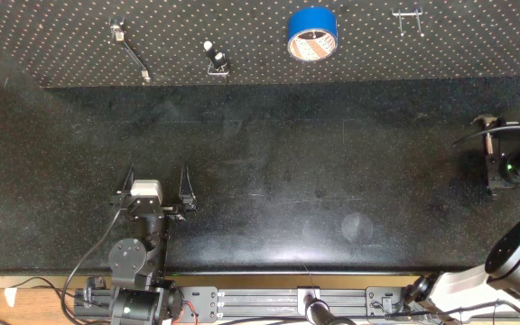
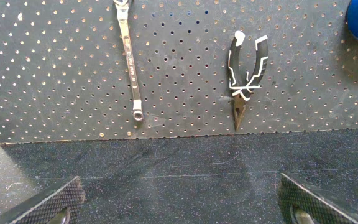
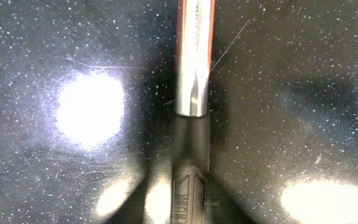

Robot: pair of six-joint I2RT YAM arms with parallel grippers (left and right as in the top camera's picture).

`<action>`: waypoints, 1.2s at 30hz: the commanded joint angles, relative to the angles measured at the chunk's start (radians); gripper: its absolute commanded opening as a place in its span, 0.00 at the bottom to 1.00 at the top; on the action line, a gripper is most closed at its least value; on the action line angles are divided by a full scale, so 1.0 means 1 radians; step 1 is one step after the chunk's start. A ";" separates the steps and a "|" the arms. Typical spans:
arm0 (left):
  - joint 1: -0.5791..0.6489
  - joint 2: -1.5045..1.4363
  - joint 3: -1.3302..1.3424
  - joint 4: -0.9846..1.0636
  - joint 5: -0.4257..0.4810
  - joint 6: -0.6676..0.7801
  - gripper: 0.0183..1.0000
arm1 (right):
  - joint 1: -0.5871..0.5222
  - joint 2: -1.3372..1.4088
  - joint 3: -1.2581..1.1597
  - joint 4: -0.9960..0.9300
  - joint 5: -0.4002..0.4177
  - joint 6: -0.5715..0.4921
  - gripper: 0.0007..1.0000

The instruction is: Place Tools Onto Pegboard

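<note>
The hammer (image 3: 194, 62), a steel shaft above a black grip, is at the right end of the desk (image 1: 287, 153), well apart from the pegboard (image 1: 43, 45). The right pincer (image 1: 495, 176) sits at its handle, lined up along the shaft, probably for a firm hold; whether it has closed I cannot tell. A bare hook (image 1: 409, 20) beside the blue tape roll (image 1: 312, 34) looks meant for it. The wrench (image 2: 131, 62) and pliers (image 2: 244, 74) already hang. The left pincer (image 1: 156, 181) is spread wide and empty, facing the board, out of the way.
</note>
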 commanded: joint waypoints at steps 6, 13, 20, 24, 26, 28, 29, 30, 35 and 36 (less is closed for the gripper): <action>-0.003 -0.008 -0.002 -0.006 0.007 0.012 0.99 | 0.019 -0.367 -0.003 0.109 -0.489 0.072 0.07; -0.003 -0.008 -0.002 -0.006 0.007 0.012 1.00 | 0.438 -0.583 -0.003 0.303 -0.288 0.415 0.07; -0.003 -0.008 -0.002 -0.006 0.007 0.012 1.00 | 0.536 -0.412 -0.003 0.354 -0.278 0.427 0.07; -0.003 -0.008 -0.002 -0.006 0.006 0.012 1.00 | 0.536 -0.365 -0.003 0.366 -0.243 0.460 0.08; -0.003 -0.008 -0.002 -0.006 0.007 0.012 1.00 | 0.536 -0.354 -0.003 0.347 -0.245 0.460 0.32; -0.003 -0.008 -0.002 -0.006 0.007 0.012 0.99 | 0.537 -0.352 -0.003 0.336 -0.246 0.460 0.50; -0.003 -0.008 -0.002 -0.006 0.007 0.012 1.00 | 0.542 -0.353 -0.003 0.336 -0.246 0.461 0.57; -0.003 -0.008 -0.002 -0.006 0.007 0.012 1.00 | 0.551 -0.353 -0.003 0.337 -0.246 0.461 0.78; -0.003 -0.008 -0.002 -0.006 0.007 0.012 1.00 | 0.597 -0.456 -0.165 0.463 -0.241 0.447 0.98; -0.003 -0.008 -0.002 -0.006 0.007 0.012 1.00 | 0.596 -0.504 -0.245 0.533 -0.241 0.447 0.98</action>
